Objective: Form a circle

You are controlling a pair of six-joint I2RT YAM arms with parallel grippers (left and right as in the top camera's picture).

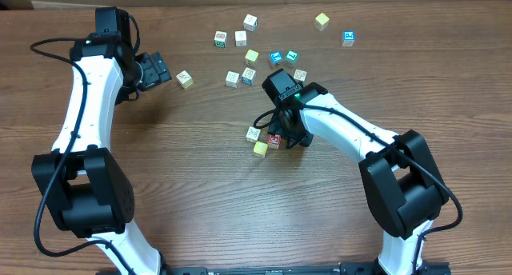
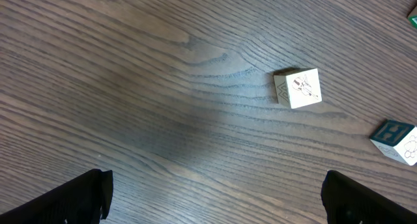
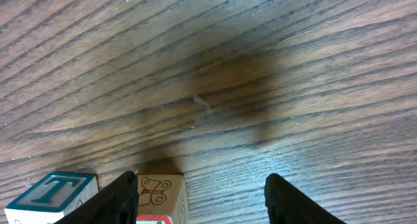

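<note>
Three clustered cubes [image 1: 260, 149] beside right gripper [image 3: 201, 195] — jaws apart, apparently empty.

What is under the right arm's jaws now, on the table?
A butterfly-printed cube lies between the open jaws, next to one finger, on the wooden table. Its lower part is cut off, and overhead the arm hides part of it.

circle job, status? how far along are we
Early. Done: a whitish cube, a red-printed cube and a yellow cube sit bunched together, an arc at best and not a closed ring. In hand: the right pincer is open at that cluster, clamping nothing. The left pincer is open and empty. Left: about a dozen loose cubes lie scattered beyond, not yet brought in.
</note>
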